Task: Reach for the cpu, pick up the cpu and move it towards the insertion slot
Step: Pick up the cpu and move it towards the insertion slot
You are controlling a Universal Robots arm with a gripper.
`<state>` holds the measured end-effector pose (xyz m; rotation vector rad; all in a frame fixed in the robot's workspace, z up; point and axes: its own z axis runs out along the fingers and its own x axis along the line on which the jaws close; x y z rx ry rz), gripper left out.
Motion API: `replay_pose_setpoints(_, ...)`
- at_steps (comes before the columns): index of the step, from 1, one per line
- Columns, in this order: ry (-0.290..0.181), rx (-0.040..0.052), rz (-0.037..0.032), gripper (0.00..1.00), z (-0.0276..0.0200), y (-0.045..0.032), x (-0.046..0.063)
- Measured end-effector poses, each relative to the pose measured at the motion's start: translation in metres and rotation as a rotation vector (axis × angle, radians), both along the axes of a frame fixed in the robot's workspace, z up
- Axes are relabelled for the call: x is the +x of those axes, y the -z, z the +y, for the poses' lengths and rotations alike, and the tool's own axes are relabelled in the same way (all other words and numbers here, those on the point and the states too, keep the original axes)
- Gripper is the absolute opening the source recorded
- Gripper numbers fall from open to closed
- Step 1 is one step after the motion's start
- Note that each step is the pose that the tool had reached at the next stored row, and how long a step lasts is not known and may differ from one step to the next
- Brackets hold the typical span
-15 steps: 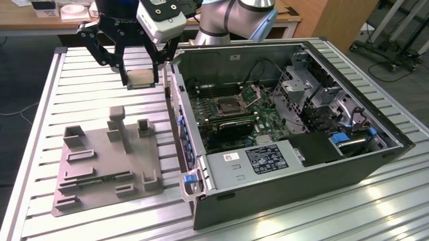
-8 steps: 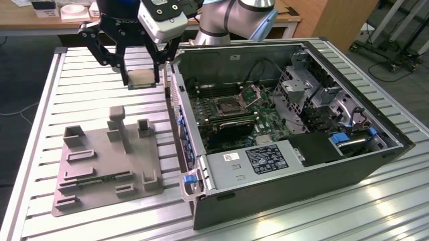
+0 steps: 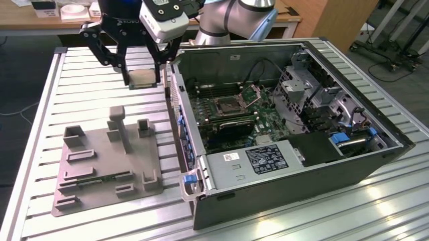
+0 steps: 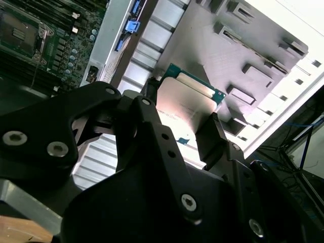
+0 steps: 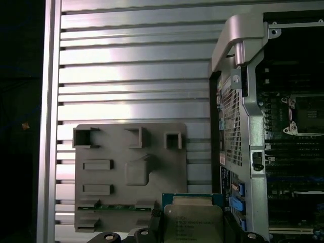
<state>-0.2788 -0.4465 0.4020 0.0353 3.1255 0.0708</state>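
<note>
Gripper clamped on cpu, held above table just outside case, well apart from slot in the exterior view. Second wrist view: fingers pinching cpu edges. First wrist view: cpu beside tray. Likely risk: clipping case wall, tilting chip.

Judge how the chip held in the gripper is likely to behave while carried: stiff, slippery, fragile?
The chip is a thin flat plate, so probably stiff and light. Its smooth metal top suggests it could slip. The gripper pinches only its edges, so a knock might dislodge it.
</note>
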Motion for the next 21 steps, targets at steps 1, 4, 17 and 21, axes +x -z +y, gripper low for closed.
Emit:
replay_pose_setpoints(1, 0.0, 0.0, 0.0, 0.54, 0.0, 0.0, 0.0002)
replay_pose_setpoints(4, 0.0, 0.0, 0.0, 0.54, 0.0001, 0.0001, 0.0008)
replay_pose_setpoints(17, 0.0, 0.0, 0.0, 0.54, 0.0005, 0.0006, 0.004)
replay_pose_setpoints(21, 0.0, 0.0, 0.0, 0.54, 0.0005, 0.0007, 0.0056)
